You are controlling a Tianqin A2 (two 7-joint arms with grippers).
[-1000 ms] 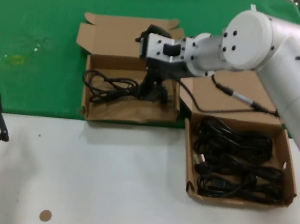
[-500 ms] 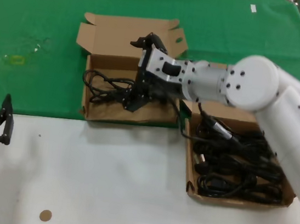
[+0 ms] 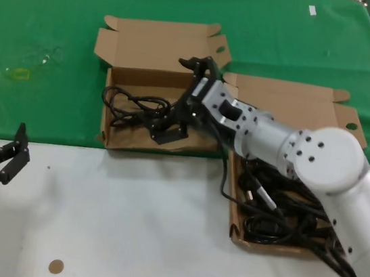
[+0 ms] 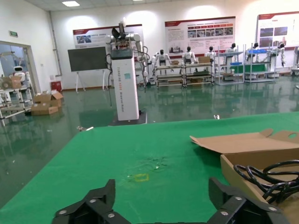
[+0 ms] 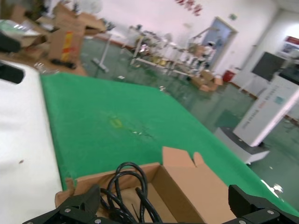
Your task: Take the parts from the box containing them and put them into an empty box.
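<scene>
Lying in the receiving box (image 3: 113, 137), toward its left wall, one looped power cord (image 3: 129, 105) with its plug end trailing to the right; box sits on the green cloth near the cloth's front edge, lid (image 3: 158, 43) folded back

Source box (image 3: 235, 220) just beside it on the right, straddling cloth edge and white worktop (image 3: 125, 226); several black cord bundles (image 3: 276, 226) left in it, partly hidden by the arm

Right gripper (image 3: 171, 122) low over the right half of the receiving box, jaws spread wide and empty, lower finger well above the box floor, close to the cord's plug end; contact cannot be told

Left gripper (image 3: 6, 156) parked at the worktop's left edge, jaws wide, holding nothing

Step, by my reading: release just made, one cord delivered, most of the transfer not yet done

Next move calls for lifting clear of the box wall without snagging the loops, swinging right over the source box, closing on one bundle only
</scene>
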